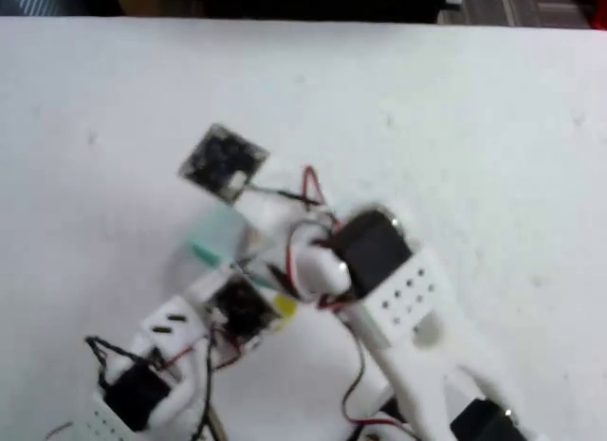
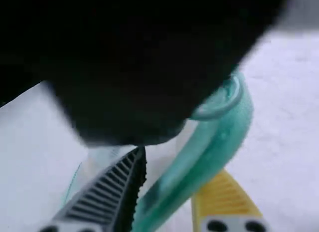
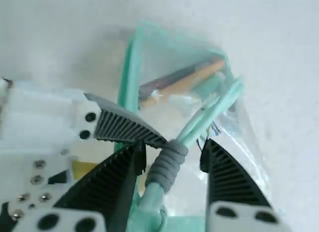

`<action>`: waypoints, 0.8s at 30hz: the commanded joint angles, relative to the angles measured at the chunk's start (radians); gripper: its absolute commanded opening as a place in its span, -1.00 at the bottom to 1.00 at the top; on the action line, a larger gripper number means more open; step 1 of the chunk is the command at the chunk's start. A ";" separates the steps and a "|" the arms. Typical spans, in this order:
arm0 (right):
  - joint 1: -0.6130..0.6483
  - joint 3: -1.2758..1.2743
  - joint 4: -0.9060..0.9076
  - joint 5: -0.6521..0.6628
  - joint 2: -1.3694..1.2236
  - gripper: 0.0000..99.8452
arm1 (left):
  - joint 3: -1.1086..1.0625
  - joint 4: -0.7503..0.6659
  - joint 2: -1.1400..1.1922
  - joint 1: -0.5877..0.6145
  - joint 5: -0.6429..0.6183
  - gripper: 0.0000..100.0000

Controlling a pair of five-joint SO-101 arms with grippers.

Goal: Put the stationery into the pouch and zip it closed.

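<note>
The left arm [image 1: 156, 341] comes up from the lower left of the high view and the right arm [image 1: 417, 308] from the lower right. They meet just left of centre, over the pouch [image 1: 220, 234], which lies flat on the white table [image 1: 427, 109].

In the right wrist view, the right gripper [image 3: 174, 147] is spread. Its two black ribbed fingers [image 3: 224, 182] rise from the bottom edge on either side of the grey zipper pull [image 3: 167, 164]. One finger is close against the pull and the other stands a little apart from it.

The left gripper [image 2: 179, 167] is pinched on the pouch's teal zip edge [image 2: 209, 152], with a grey ribbed finger [image 2: 109, 192] on one side and a yellow finger [image 2: 222, 197] on the other. A dark, blurred mass covers the upper half of the left wrist view.

The pouch is clear plastic with teal borders. Its zip band curves up off the table between the grippers. A brown pencil [image 3: 189, 77] lies slantwise inside, in the upper middle of the right wrist view, with other items beside it that are too blurred to name.
</note>
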State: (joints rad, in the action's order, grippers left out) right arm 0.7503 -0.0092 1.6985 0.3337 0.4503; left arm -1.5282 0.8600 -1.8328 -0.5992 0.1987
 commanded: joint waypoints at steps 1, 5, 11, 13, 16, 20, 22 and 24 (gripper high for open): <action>-0.079 -0.029 0.027 -0.003 0.030 -0.65 | 0.005 -0.054 0.002 0.059 -0.020 -0.70; -0.090 -0.054 0.027 -0.003 0.027 -0.65 | 0.006 -0.054 0.002 0.059 -0.020 -0.70; -0.041 -0.068 0.027 -0.002 0.022 -0.87 | 0.005 -0.054 0.002 0.061 -0.020 -0.70; -0.018 -0.091 0.027 -0.002 0.022 -0.96 | 0.006 -0.054 0.002 0.061 -0.020 -0.70; -0.004 -0.130 0.025 0.000 0.022 -0.96 | 0.006 -0.054 0.002 0.061 -0.020 -0.70; -0.004 -0.137 0.025 0.000 0.022 -0.97 | 0.006 -0.054 0.002 0.061 -0.020 -0.70; -0.004 -0.110 0.024 0.000 0.022 -0.97 | 0.006 -0.054 0.002 0.061 -0.020 -0.70; -0.004 -0.052 0.024 0.000 0.022 -0.97 | 0.006 -0.054 0.002 0.061 -0.021 -0.70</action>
State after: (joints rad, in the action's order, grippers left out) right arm 0.7211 -0.1258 1.6985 0.3291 0.4580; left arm -1.5405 0.8339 -1.8174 -0.5654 0.1926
